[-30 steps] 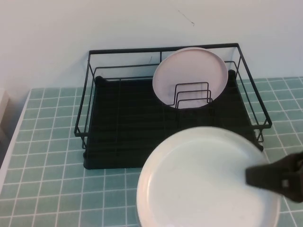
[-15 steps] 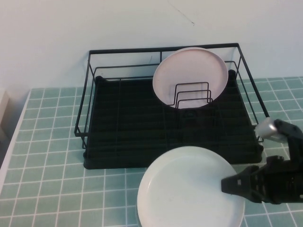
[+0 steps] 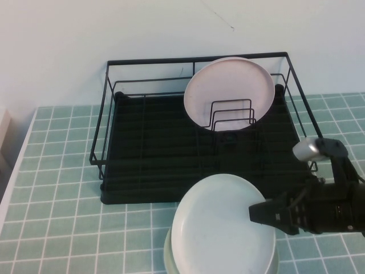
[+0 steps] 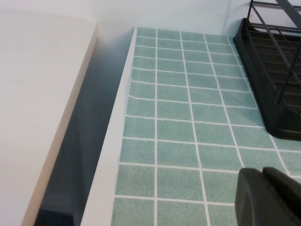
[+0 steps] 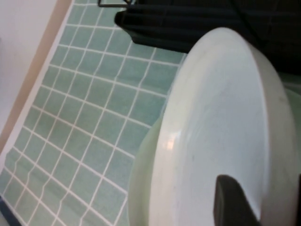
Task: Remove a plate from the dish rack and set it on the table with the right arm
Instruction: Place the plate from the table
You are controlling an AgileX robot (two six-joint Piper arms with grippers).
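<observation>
The plate is plain white, and a pale mint-green plate shows under its lower left edge. The dish rack is black wire over a black ridged tray. A pale pink plate stands at upper centre. The table has teal-green square tiles with white grout. The right gripper is black, with a silver-grey block. The left gripper is black.

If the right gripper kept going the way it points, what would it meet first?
The right gripper points toward the robot's left and is shut on the white plate, held above a mint-green plate. Beyond lies bare table, probably. Left gripper parked.
</observation>
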